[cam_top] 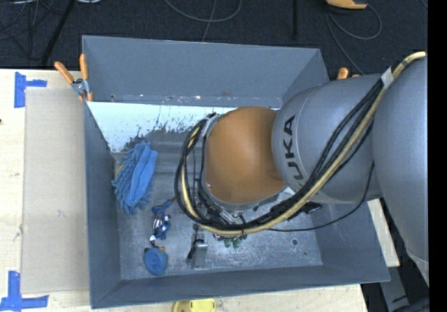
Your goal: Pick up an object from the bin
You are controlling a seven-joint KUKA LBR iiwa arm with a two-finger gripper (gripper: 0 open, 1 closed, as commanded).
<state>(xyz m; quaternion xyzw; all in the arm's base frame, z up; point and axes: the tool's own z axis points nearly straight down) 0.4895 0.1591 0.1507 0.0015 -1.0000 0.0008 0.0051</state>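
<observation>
Hanging over mid-bin, well up and to the right of blue disc (155, 260), gripper (198, 249), opening impossible to tell; risk: off-target descent shoves disc aside, grasp closes on nothing.

Bin floor (279, 251): middle and right part hidden under the arm's orange cover (241, 157).
Arm (349, 143): cut off at right edge.
Small blue-and-white thing (161, 223): kind too small to tell.

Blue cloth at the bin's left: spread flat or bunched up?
Bunched up: the blue cloth lies gathered in ridged folds, not flat.
</observation>
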